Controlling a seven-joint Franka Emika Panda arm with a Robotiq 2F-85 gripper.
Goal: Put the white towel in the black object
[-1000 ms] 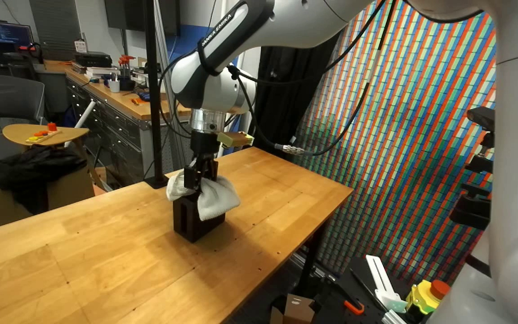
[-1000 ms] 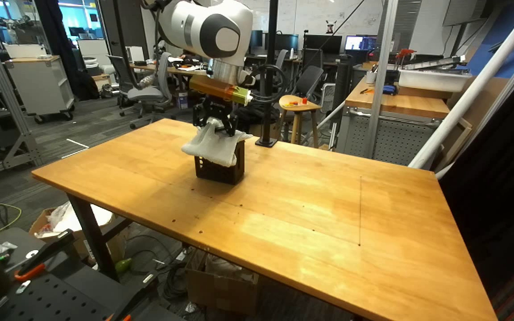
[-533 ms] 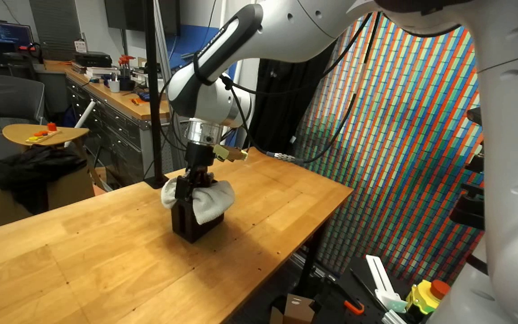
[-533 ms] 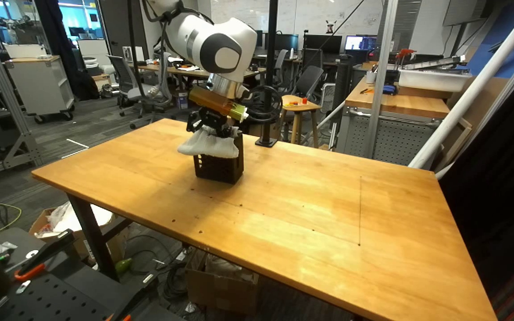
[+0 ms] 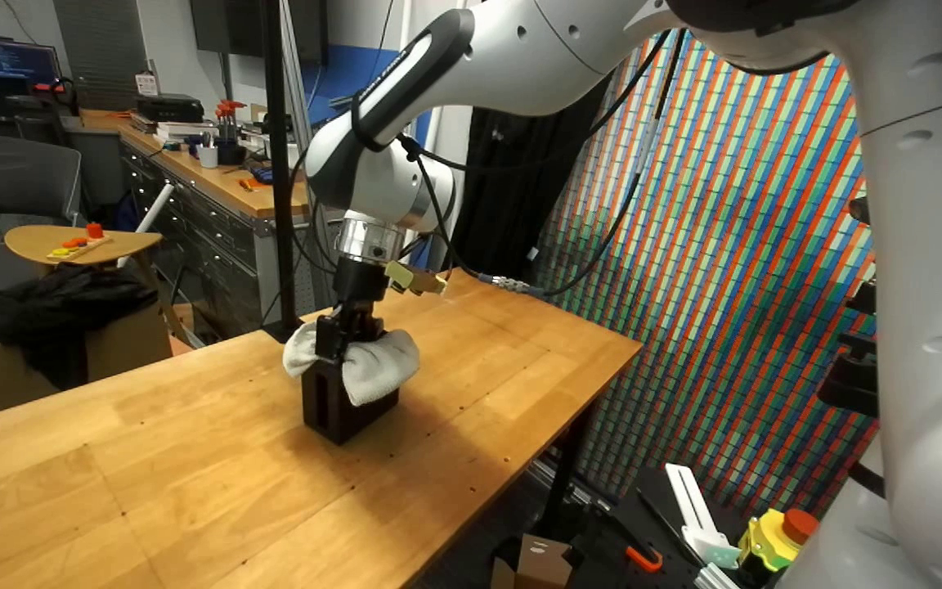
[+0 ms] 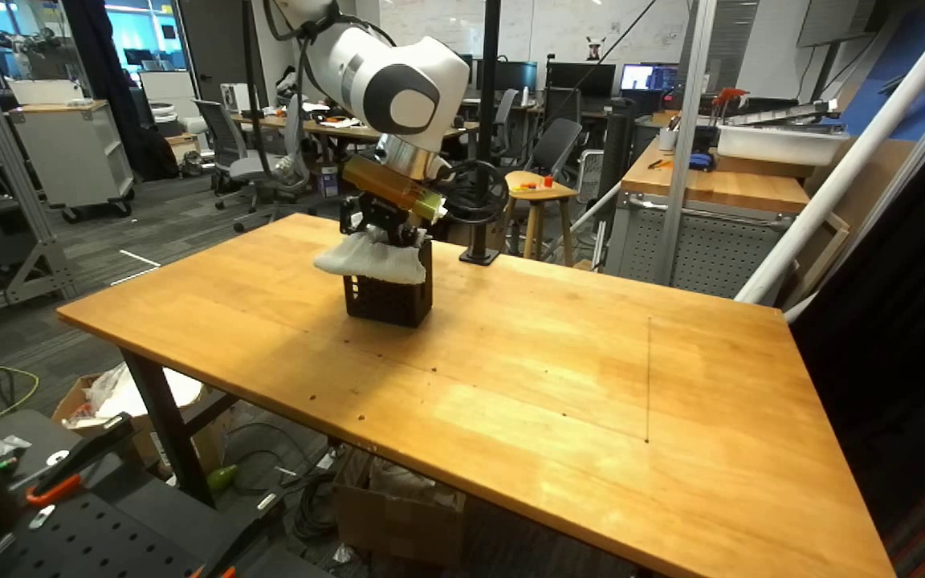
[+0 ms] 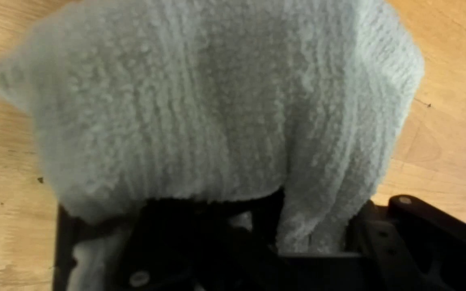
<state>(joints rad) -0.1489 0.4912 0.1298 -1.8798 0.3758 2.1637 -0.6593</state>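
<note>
The white towel [image 5: 379, 368] lies bunched over the top of the black box [image 5: 348, 413], which stands upright on the wooden table. In an exterior view the towel [image 6: 372, 258] overhangs the upper part of the box [image 6: 389, 301]. My gripper [image 5: 336, 350] points down at the box's top, amid the towel; it also shows in an exterior view [image 6: 389, 233]. In the wrist view the towel [image 7: 200, 105] fills the upper middle and narrows down between the dark fingers [image 7: 297, 238]. The fingertips are hidden in shadow and cloth, so their closure is unclear. The box's inside is hidden.
The wooden table [image 5: 193, 458] carries the box. A black post [image 6: 482, 160] stands at the table's edge near the box. A black cable [image 5: 602, 221] hangs from the arm. A patterned curtain [image 5: 724, 286] is beside the arm.
My gripper has come down onto the towel and box top, and the towel has flattened. In the last half second the gripper, towel and box shift slightly together, leftward in both exterior views.
</note>
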